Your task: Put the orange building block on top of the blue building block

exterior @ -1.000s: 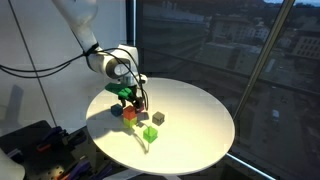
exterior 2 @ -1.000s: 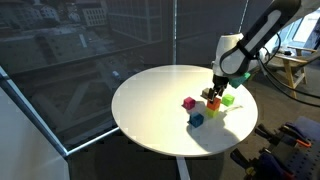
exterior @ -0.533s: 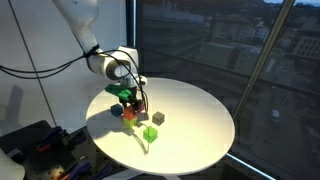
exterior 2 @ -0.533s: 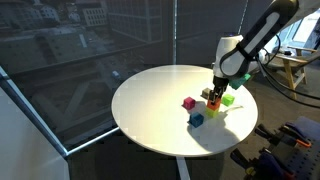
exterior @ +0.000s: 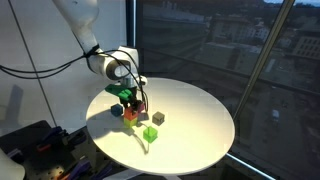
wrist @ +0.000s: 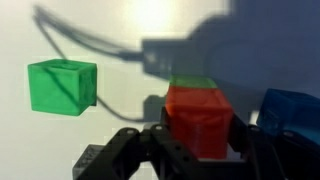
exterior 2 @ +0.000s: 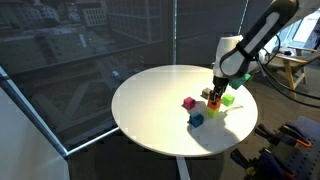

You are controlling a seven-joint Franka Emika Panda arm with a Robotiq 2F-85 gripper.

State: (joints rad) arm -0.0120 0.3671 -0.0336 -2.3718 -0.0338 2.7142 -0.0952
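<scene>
Gripper point(exterior: 133, 106) clamped tight on orange building block point(wrist: 200, 116), w/ jaws pinching its sides, low over round table point(exterior 2: 150, 105). Blue building block point(wrist: 293, 112) sits nearby; green cube point(wrist: 62, 87) on opp. side.

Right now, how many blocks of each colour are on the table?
orange block: 1
blue block: 1
green block: 1
yellow block: 1
magenta block: 1
gray block: 1
Total: 6
</scene>
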